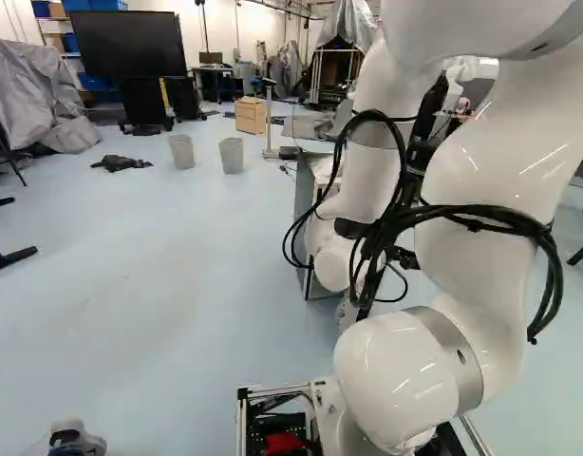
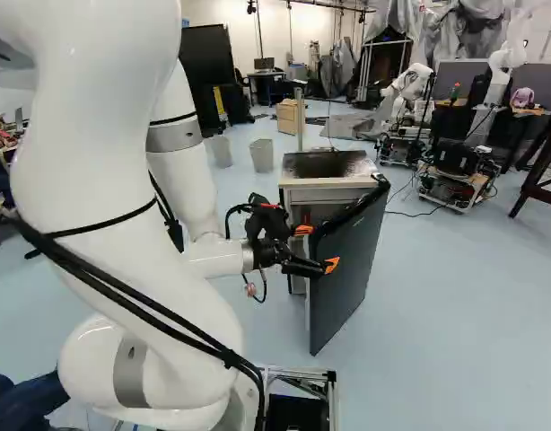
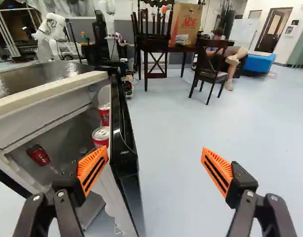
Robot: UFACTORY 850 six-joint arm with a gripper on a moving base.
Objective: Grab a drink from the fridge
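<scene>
Two red cans (image 3: 101, 135) stand on the inner side of the part-open door (image 3: 123, 150); a third can (image 3: 38, 155) leans inside the fridge (image 3: 25, 116). Claw (image 3: 152, 159) is released, nothing gripped. Its fingers stand wide on either side of the door's edge, one pad (image 3: 92, 170) on the can side, the other outside. Contact with the door: cannot tell. Placement presumably serves to work the door wider from within, since the cabinet cans need a clear way in. Risk: the inner finger may knock the nearer door can.
</scene>
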